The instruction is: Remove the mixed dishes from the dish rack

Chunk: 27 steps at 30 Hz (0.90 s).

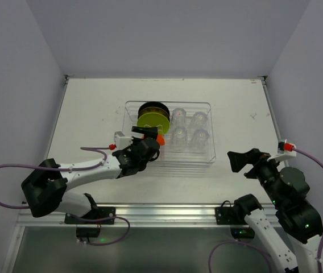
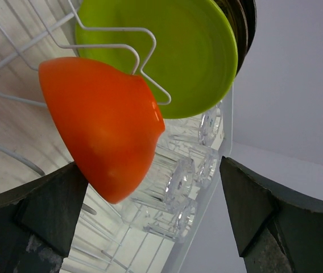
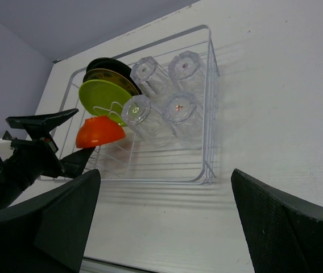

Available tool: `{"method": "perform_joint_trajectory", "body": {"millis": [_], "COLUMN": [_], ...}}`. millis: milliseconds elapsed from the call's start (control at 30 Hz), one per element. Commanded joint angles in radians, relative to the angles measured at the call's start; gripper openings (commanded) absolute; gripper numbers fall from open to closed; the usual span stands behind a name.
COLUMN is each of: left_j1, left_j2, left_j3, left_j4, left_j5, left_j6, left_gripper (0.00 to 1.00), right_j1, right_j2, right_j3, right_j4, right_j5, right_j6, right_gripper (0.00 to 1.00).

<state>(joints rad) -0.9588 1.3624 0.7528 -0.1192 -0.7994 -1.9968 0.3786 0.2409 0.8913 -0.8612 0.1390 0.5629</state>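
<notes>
One orange bowl between spread jaws of left gripper, in rack.

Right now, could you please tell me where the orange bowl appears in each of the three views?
Top external: bowl, a small orange sliver in the near-left part of the rack.
Left wrist: bowl, large, left of centre.
Right wrist: bowl, left of centre.
Shared landmark: the green plate, right next to the bowl in all three.
</notes>
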Motion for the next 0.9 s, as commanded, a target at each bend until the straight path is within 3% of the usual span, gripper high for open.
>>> {"method": "perform_joint_trajectory", "body": {"millis": [0, 300, 667, 867], "left_j1": [0.014, 0.023, 0.023, 0.023], "left_j2": [0.012, 0.052, 0.073, 0.087], "left_j3": [-0.015, -0.020, -0.066, -0.081], "left_j4": [0.050, 0.102, 0.359, 0.400], "left_j5": [-0.053, -0.050, -0.116, -0.126], "left_j6": [-0.066, -0.092, 0.015, 0.009], "left_gripper": [1.00, 0.98, 0.93, 0.82], "right_j1": [-0.001, -0.001, -0.003, -0.001], "right_j2": [0.011, 0.026, 0.043, 0.048], "right_j3": [0.001, 0.008, 0.000, -0.018], "right_j4": [0.017, 0.017, 0.024, 0.040], "right_j5": [0.005, 0.004, -0.024, -0.044], "right_j6": [-0.021, -0.029, -0.032, -0.029], "right_gripper": [0.99, 0.99, 0.99, 0.99]}}
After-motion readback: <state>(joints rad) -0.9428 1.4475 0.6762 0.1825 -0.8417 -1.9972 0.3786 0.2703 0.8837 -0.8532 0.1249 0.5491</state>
